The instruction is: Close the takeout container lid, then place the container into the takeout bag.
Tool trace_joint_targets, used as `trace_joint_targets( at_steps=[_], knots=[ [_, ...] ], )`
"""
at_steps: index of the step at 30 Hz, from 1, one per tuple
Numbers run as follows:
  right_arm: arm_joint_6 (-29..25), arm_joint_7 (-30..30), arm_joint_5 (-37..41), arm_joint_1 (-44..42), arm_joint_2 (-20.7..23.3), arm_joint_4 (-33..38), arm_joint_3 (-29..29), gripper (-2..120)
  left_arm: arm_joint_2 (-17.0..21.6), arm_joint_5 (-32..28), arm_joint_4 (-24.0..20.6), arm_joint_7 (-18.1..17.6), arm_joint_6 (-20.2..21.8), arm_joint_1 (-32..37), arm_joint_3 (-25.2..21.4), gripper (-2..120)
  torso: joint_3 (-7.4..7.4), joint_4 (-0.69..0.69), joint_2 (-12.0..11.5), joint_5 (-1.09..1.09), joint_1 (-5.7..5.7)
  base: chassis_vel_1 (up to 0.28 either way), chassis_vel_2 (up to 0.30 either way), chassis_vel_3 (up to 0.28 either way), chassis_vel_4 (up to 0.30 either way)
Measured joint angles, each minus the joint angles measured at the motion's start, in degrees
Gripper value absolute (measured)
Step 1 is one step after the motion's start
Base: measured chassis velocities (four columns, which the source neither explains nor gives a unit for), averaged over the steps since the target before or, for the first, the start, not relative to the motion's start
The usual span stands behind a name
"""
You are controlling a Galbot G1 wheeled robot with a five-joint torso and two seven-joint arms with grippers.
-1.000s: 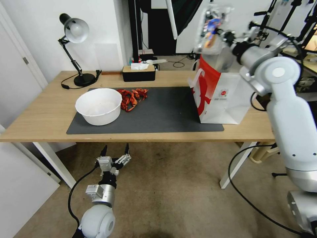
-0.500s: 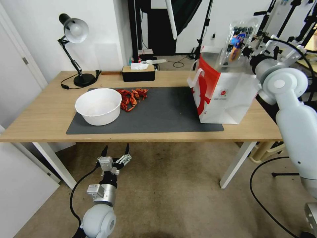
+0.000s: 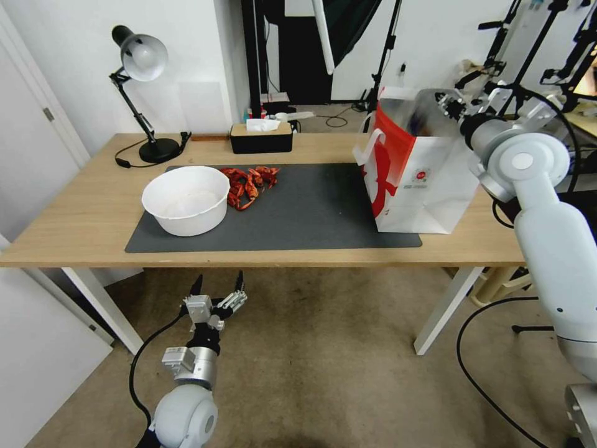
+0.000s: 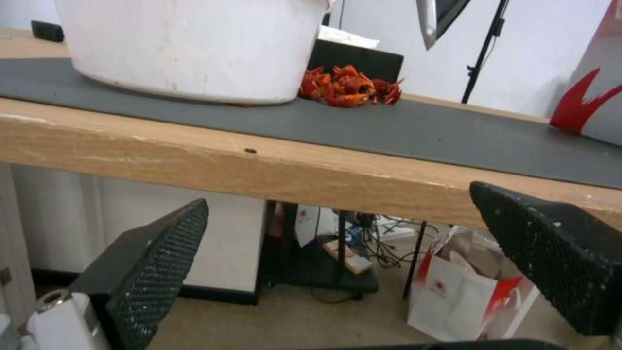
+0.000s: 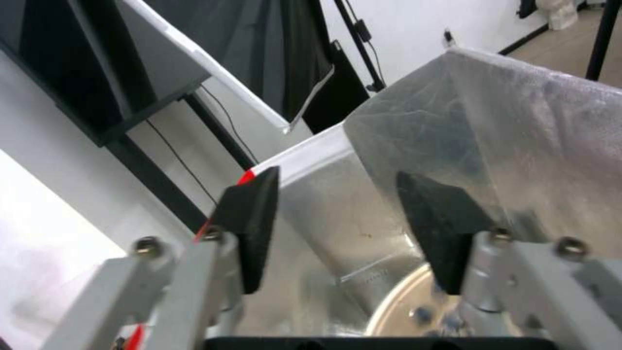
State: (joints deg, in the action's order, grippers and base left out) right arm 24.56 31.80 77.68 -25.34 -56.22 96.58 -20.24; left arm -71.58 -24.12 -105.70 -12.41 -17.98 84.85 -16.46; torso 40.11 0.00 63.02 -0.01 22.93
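Down inside the takeout bag (image 3: 429, 186): the takeout container (image 5: 415, 311), glimpsed in the right wrist view as a curved clear rim with a few dark berries behind it, low against the silvery lining (image 5: 402, 121). Too little of it visible to tell whether closed. Touched by neither finger. Just above it, at the bag's open mouth, the right gripper (image 3: 449, 102), claw about half open with its black pads (image 5: 250, 218) apart and nothing pinched between them, only lining and the container's rim seen through the gap (image 5: 337, 194). Bag upright on the right end of the dark mat (image 3: 311, 211), red side panel turned toward the middle of the table (image 3: 81, 211), small red round logo on the white face. Farther left on the same mat, a big white bowl (image 3: 185, 199) with a heap of red crayfish (image 3: 249, 183) just beside and behind it. Behind the mat, a black tissue box (image 3: 261, 138); at the far left corner, a black desk lamp (image 3: 140, 93). Parked below the table's near edge, well apart from everything on top, the left gripper (image 3: 214, 292), claw spread wide and holding nothing (image 4: 337, 199), pointed up at the wooden edge (image 4: 259, 170) with the bowl (image 4: 188, 48) beyond.
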Motion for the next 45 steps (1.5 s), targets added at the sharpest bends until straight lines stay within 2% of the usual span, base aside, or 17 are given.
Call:
trace_joint_targets(
  at_steps=[5, 6, 9, 10, 13, 14, 18, 21, 26, 29, 31, 34, 35, 39, 40, 45],
  knots=[
    [-0.8, -2.9, -0.4, -1.6, 1.1, 2.4, 0.1, 74, -0.1, 0.1, -0.5, 0.1, -0.2, 0.5, -0.3, 100, 0.0, 0.01, 0.0, 0.0, 0.0, 0.0, 0.0, 0.0, 0.0],
    [-0.8, -2.9, -0.4, -1.6, 1.1, 2.4, 0.1, 74, -0.1, 0.1, -0.5, 0.1, -0.2, 0.5, -0.3, 100, 0.0, 0.01, 0.0, 0.0, 0.0, 0.0, 0.0, 0.0, 0.0],
    [-2.1, -6.1, -3.8, -3.7, 2.4, 6.4, 0.8, 87, -0.2, 0.1, -0.7, 0.3, -0.3, 0.6, -0.5, 100, 0.0, 0.0, 0.0, 0.0, -0.01, 0.0, 0.0, 0.0, 0.0],
    [-2.1, -6.1, -3.8, -3.7, 2.4, 6.4, 0.8, 87, -0.2, 0.1, -0.7, 0.3, -0.3, 0.6, -0.5, 100, 0.0, 0.0, 0.0, 0.0, -0.01, 0.0, 0.0, 0.0, 0.0],
    [-5.1, -12.5, -10.5, -6.7, 4.3, 10.1, 1.6, 98, -0.4, 0.7, -0.8, 1.0, -0.8, 0.8, -0.6, 100, 0.0, 0.02, 0.0, 0.0, 0.0, 0.0, 0.0, 0.0, 0.0],
    [-5.1, -12.5, -10.5, -6.7, 4.3, 10.1, 1.6, 98, -0.4, 0.7, -0.8, 1.0, -0.8, 0.8, -0.6, 100, 0.0, 0.02, 0.0, 0.0, 0.0, 0.0, 0.0, 0.0, 0.0],
    [-10.5, -21.2, -19.6, -12.7, 7.3, 15.2, 1.8, 100, -0.7, 1.4, -0.7, 2.6, -1.3, 0.9, -1.0, 100, -0.01, 0.0, 0.0, -0.01, -0.01, 0.0, 0.0, 0.0, 0.0],
    [-12.7, -23.3, -23.1, -16.3, 8.4, 17.0, 1.5, 100, -0.9, 1.5, -0.6, 3.0, -1.8, 0.9, -1.1, 100, 0.0, 0.01, 0.0, 0.02, -0.01, 0.0, 0.0, 0.0, 0.0],
    [-14.6, -23.3, -26.9, -23.2, 9.8, 20.8, 0.0, 100, -1.0, 2.6, -0.9, 3.0, -1.7, 0.9, -1.1, 100, -0.01, 0.01, 0.0, 0.01, -0.01, 0.0, 0.0, 0.0, 0.0],
    [-16.2, -23.2, -31.0, -31.6, 10.4, 24.1, -3.1, 100, -1.3, 4.3, -1.0, 2.5, -2.2, 0.6, -1.1, 100, -0.01, -0.01, 0.0, 0.01, -0.02, 0.0, 0.0, 0.0, 0.0],
    [-16.9, -23.3, -32.5, -34.5, 10.2, 25.1, -4.2, 100, -1.3, 4.4, -1.0, 2.2, -2.4, 0.5, -1.2, 100, -0.01, 0.0, 0.0, 0.0, -0.01, 0.0, 0.0, 0.0, 0.0],
    [-20.3, -23.3, -37.3, -42.5, 7.5, 26.7, -5.7, 100, -1.3, 4.4, -0.4, 2.0, -3.5, -0.2, -1.2, 100, -0.01, 0.0, 0.0, 0.03, -0.02, 0.0, 0.0, 0.0, 0.0],
    [-20.3, -23.3, -37.3, -42.5, 7.5, 26.7, -5.7, 100, -1.3, 4.4, -0.4, 2.0, -3.5, -0.2, -1.2, 100, -0.01, 0.0, 0.0, 0.03, -0.02, 0.0, 0.0, 0.0, 0.0],
    [-25.0, -23.0, -43.6, -52.4, 2.3, 27.3, -6.7, 100, -1.3, 4.4, -0.2, 1.7, -3.6, -0.5, -1.1, 100, -0.01, -0.01, 0.0, 0.01, -0.02, 0.0, 0.0, 0.0, 0.0],
    [-25.0, -23.0, -43.6, -52.4, 2.3, 27.3, -6.7, 100, -1.3, 4.4, -0.2, 1.7, -3.6, -0.5, -1.1, 100, -0.01, -0.01, 0.0, 0.01, -0.02, 0.0, 0.0, 0.0, 0.0],
    [-30.5, -22.0, -50.8, -59.3, -3.3, 25.7, -6.6, 100, -1.4, 4.4, 0.3, 1.6, -3.5, -0.2, -1.2, 100, -0.01, 0.01, 0.0, -0.01, -0.02, 0.0, 0.0, 0.0, 0.0]
  ],
)
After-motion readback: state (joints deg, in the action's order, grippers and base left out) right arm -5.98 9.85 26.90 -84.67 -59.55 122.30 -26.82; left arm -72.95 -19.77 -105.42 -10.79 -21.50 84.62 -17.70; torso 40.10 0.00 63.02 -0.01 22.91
